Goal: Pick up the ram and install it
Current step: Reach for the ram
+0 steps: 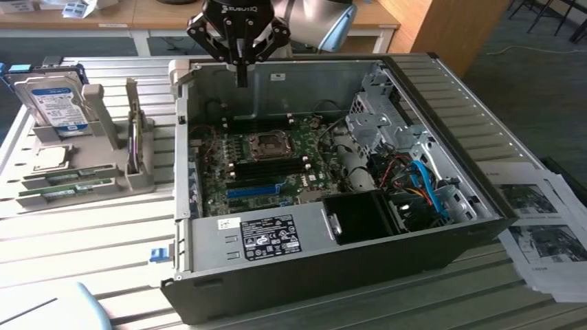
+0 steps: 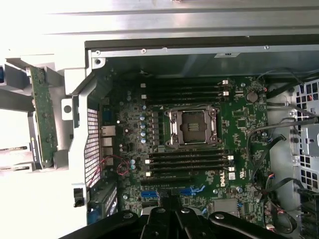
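Pincer: the gripper is closed with its fingers pressed together and nothing between them; it hangs above the open computer case, over the far corner on the exterior view's left.
Ram: the ram lies in a grey holder outside the case, off the wall on the exterior view's left; a second stick like it lies just beside; both are well apart from the gripper.
Step in hand: judged to be the reach for the ram, with no pick made yet.
Doing it well: the fingers would have to part before they come down; take the stick by its long edges, square to it, so that it lifts straight and its neighbour is not dragged along.
Inside the case: the motherboard lies exposed; empty memory slots run beside the processor socket.
Around the holder: a blue-labelled hard drive stands upright at its far end.
In the way: the case wall stands between gripper and holder, so the path should go over it; loose cables crowd the case's other side.
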Robot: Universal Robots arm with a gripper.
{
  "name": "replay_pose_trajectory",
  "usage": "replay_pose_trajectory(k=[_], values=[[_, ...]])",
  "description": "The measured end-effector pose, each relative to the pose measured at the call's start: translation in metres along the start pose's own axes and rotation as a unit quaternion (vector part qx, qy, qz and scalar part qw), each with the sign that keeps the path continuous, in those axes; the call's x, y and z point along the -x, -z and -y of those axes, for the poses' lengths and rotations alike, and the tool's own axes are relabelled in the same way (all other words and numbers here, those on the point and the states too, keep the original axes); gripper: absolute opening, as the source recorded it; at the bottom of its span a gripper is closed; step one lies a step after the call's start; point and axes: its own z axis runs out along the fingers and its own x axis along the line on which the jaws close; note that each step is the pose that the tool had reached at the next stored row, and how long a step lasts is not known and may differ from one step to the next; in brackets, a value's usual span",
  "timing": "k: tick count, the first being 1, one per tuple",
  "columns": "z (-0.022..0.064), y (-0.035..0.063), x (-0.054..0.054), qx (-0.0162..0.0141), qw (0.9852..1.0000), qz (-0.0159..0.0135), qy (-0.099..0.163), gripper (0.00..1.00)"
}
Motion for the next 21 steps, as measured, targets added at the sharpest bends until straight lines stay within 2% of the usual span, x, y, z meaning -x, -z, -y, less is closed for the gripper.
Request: replay_pose_trajectory(k=[12, 16, 21], values=[[0.0014, 0.0005, -0.02, 0.0, 1.0, 0.0, 0.0, 0.09], [0.0023, 0.0009, -0.031, 0.0, 1.0, 0.0, 0.0, 0.09], [0.0038, 0.0013, -0.051, 0.0, 1.0, 0.0, 0.0, 0.09]])
